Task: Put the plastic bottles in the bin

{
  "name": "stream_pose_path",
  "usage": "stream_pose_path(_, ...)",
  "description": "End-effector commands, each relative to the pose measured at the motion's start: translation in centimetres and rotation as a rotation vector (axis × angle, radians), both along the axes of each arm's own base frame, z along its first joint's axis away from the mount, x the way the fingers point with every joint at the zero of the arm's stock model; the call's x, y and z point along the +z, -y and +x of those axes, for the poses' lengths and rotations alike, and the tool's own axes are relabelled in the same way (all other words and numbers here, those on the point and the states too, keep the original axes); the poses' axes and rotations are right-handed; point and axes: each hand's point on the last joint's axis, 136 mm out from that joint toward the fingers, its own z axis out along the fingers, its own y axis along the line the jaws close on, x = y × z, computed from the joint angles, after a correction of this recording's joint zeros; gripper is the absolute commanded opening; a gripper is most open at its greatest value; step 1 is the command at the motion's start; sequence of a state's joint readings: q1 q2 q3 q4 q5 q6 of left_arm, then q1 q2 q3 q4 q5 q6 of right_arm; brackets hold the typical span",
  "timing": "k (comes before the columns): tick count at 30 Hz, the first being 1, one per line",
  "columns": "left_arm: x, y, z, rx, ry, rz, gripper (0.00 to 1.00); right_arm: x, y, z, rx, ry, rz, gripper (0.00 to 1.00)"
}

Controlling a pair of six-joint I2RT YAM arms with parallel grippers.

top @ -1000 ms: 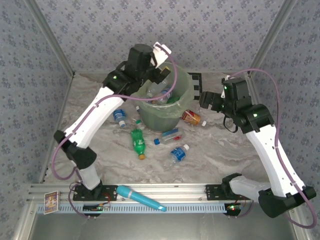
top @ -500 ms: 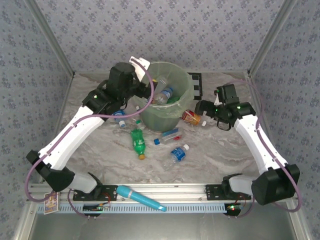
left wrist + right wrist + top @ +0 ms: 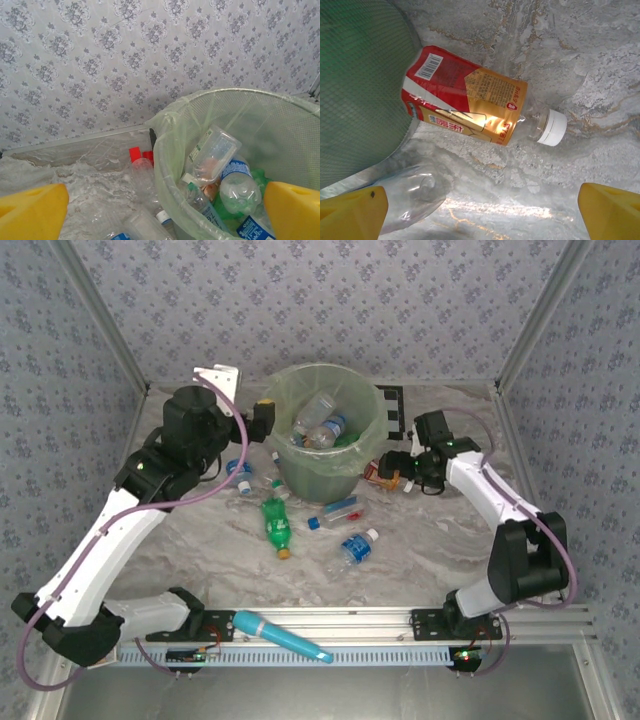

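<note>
The bin [image 3: 326,445] stands at the back middle, a pale-green bucket with a liner, holding several plastic bottles [image 3: 322,423]. My left gripper [image 3: 264,421] hovers open just left of its rim. In the left wrist view the rim [image 3: 170,165] and the bottles inside [image 3: 215,152] lie between the yellow fingertips [image 3: 31,212]. My right gripper [image 3: 394,471] is open over a red-labelled bottle [image 3: 381,475] at the bin's right foot. That bottle [image 3: 465,100] lies flat with its white cap [image 3: 553,127] to the right. A green bottle [image 3: 276,522] and clear blue-labelled ones [image 3: 358,545] lie in front.
A clear bottle [image 3: 407,197] lies beside the bin's wall [image 3: 355,85]. More bottles [image 3: 239,476] lie left of the bin, one red-capped [image 3: 141,170]. A teal stick [image 3: 283,633] rests on the front rail. A black grid piece [image 3: 392,408] sits behind the bin.
My left arm has pulled back from above the bin to its left side. The right arm has swung in and down toward the red-labelled bottle. Both grippers stayed open.
</note>
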State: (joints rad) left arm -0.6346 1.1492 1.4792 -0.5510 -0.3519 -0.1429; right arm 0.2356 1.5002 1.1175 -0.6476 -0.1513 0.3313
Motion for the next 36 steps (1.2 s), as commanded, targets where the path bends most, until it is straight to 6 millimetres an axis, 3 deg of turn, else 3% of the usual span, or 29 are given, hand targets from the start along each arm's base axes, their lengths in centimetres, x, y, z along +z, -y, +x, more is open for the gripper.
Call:
stream_pose_path(1, 0.0, -1.0, -0.7, 0.028, -0.011, -0.051, 1.00, -1.1, 0.2, 1.0, 0.038, -0.012, -0.075, 0.99)
stream_pose_path(6, 0.4, -2.1, -1.7, 0.043, -0.010, -0.066, 1.00, -3.1, 0.2, 1.8, 0.065, -0.049, -0.126, 0.99)
stream_pose_path(7, 0.5, -2.4, -1.9, 0.050, -0.008, -0.065, 1.00, -2.3, -0.2, 2.8, 0.068, -0.020, -0.115, 0.99)
stream_pose_path(12, 0.8, -3.3, -2.6, 0.069, 0.000, -0.068, 1.00, -2.8, -1.1, 4.0, 0.095, -0.019, -0.129, 0.99)
stream_pose_path(19, 1.1, -4.3, -3.3, 0.088, 0.007, -0.068, 1.00, -5.4, -1.0, 5.2, 0.084, -0.118, -0.157, 0.99)
stream_pose_path(36, 0.4, -5.1, -3.2, 0.111, 0.005, -0.064, 1.00, -6.5, 2.6, 5.8, -0.082, -0.181, -0.156, 1.00)
